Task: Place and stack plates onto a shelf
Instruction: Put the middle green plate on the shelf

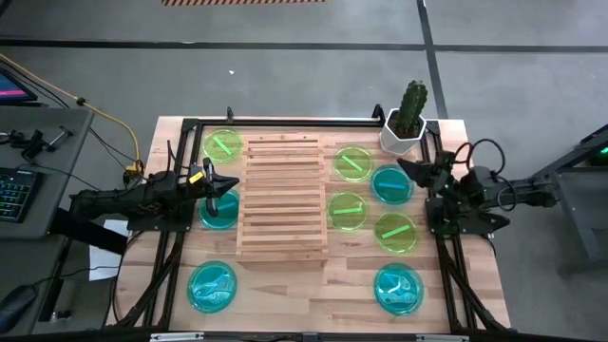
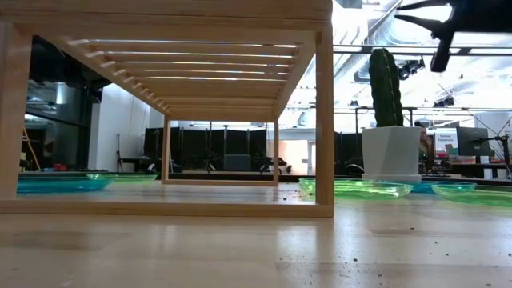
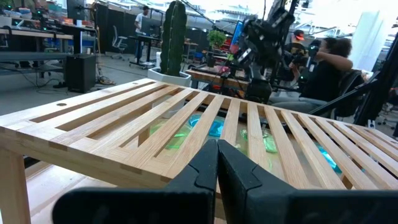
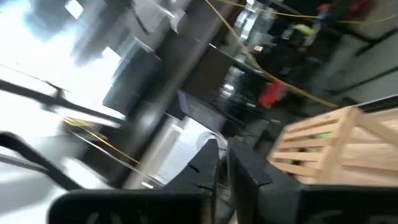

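No plate is yet seen on the shelf (image 1: pixel 282 195), which stands at the table's centre. Eight plates lie flat on the tabletop: three at nine o'clock of it, five at three o'clock. The left gripper (image 1: pixel 215 184), fingers together and empty, is held over a cyan plate (image 1: pixel 219 210). The right gripper (image 1: pixel 415 170), nearly closed, hangs near another cyan plate (image 1: pixel 390 184). The picking stage is judged just beginning; fingers must be parted and lowered onto a rim.
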Controlling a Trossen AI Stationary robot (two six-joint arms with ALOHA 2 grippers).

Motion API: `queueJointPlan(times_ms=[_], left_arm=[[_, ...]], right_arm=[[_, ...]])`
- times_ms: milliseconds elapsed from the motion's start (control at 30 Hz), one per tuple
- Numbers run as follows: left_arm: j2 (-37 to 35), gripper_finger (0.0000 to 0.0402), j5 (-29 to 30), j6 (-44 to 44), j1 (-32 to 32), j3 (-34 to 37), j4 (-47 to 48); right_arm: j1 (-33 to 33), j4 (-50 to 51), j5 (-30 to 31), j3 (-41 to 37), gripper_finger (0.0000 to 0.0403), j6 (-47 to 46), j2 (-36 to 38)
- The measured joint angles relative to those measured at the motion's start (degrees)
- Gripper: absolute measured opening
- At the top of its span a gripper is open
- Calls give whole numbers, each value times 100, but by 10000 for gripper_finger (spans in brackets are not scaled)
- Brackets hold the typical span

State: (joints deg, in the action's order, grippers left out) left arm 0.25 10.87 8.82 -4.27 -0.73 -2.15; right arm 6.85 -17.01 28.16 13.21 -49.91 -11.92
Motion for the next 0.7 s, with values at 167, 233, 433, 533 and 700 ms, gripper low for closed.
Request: queueJointPlan(times_ms=[167, 233, 433, 533, 700], left_arm=[[0, 0, 0, 0, 2, 2, 0], [0, 0, 0, 0, 2, 1, 0], [0, 0, 0, 0, 0, 2, 0], [0, 0, 0, 0, 1, 2, 0], [0, 0, 0, 0, 2, 2, 0]], right_arm=[[-49, 2972, 358, 1502, 100, -544, -1483], [-132, 4291, 123, 1992, 126, -1141, -2031], [-342, 6020, -1714, 2258, 174, -2725, -3468], [-405, 5899, -2325, 2050, 181, -3147, -4052], [-665, 5444, -2420, 1998, 183, -3170, -4778]])
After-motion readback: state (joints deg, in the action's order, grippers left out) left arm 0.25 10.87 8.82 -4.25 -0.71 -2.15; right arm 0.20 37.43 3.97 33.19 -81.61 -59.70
